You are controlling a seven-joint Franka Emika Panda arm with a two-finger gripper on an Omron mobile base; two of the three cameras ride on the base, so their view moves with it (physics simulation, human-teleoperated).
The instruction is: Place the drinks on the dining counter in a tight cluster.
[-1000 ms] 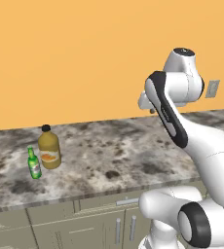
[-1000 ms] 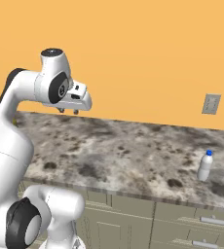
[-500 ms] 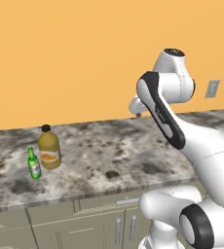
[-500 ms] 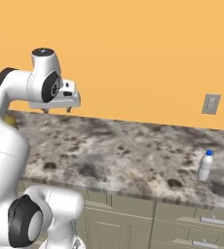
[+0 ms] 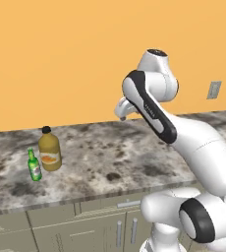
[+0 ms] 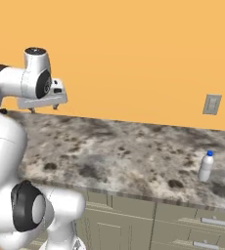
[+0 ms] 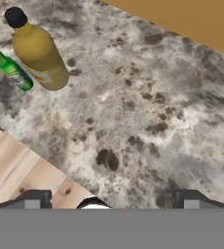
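The dining counter point(image 5: 110, 157) carries a fat amber jug point(image 5: 49, 150) with a black cap at its left. A slim green bottle point(image 5: 34, 166) stands close beside the jug, on its left. In the hand view the jug point(image 7: 38, 53) and the green bottle point(image 7: 9, 68) lie at the upper left, side by side. The small white blue-capped bottle point(image 6: 206, 166) stands alone far to the right on the counter point(image 6: 124, 151). My gripper point(image 6: 45, 108) hangs high above the counter's left-middle, open and holding nothing, well apart from every bottle. Its fingertips point(image 7: 33, 199) sit wide apart.
An orange wall runs behind the counter, with a grey outlet plate point(image 6: 212, 104) at the right. Olive-grey cabinet fronts with bar handles point(image 5: 120, 231) sit below the counter's front edge. Wooden floor point(image 7: 21, 170) shows past that edge in the hand view.
The arm has swung its hand leftward above the counter, toward the jug's side. The jaws were already apart and are wide open now. The bottles have not moved.
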